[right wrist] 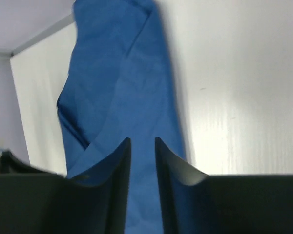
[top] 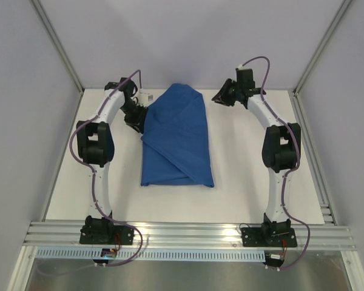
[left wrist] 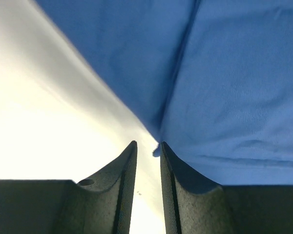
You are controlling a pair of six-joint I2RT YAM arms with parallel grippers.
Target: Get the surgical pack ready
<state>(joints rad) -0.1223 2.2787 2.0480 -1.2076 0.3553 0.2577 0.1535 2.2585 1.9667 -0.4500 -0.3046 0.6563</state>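
Folded drape [top: 177, 136] btwn L end effector [top: 134, 120], R end effector [top: 219, 98]; both ajar.

A flat white tabletop [top: 242, 200] fills the booth, closed in on three sides by plain pale grey wall panels [top: 188, 36]. Slim silver aluminium posts [top: 59, 48] slant up at the back corners. A ribbed aluminium rail [top: 188, 233] runs along the near edge. The light is soft and even.

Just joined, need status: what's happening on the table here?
Two arms are working a blue drape, folded into a bundle on the table. The left hand is at its far-left edge; the right hand hangs off its far-right corner, clear of the cloth. Both are slightly open, holding nothing.
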